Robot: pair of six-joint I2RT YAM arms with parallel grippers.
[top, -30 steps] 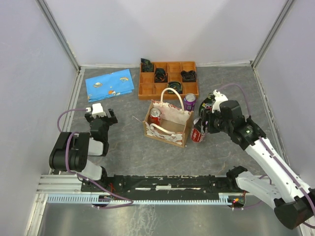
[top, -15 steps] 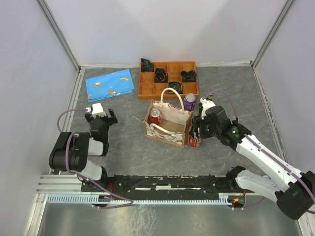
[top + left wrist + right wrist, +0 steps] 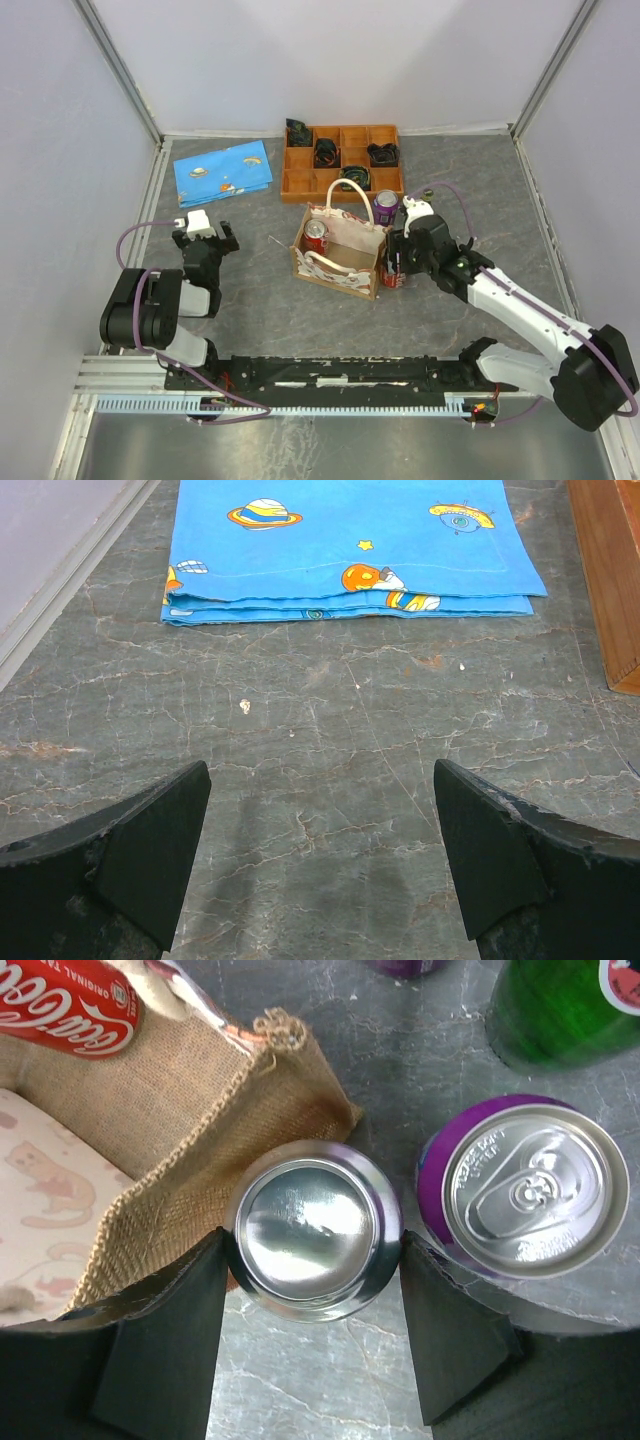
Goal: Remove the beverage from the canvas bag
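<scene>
Our right fingers (image 3: 312, 1252) pinch the beverage can (image 3: 312, 1220), upright between them, just outside the canvas bag's (image 3: 165, 1125) right corner, beside a purple can (image 3: 525, 1192). Our left fingers (image 3: 320, 825) are spread, well apart.

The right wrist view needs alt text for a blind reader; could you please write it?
The right gripper clamps a can by its sides, shiny end up, just outside the corner of the canvas bag. A purple can stands close beside it; a Coca-Cola can sits in the bag.
</scene>
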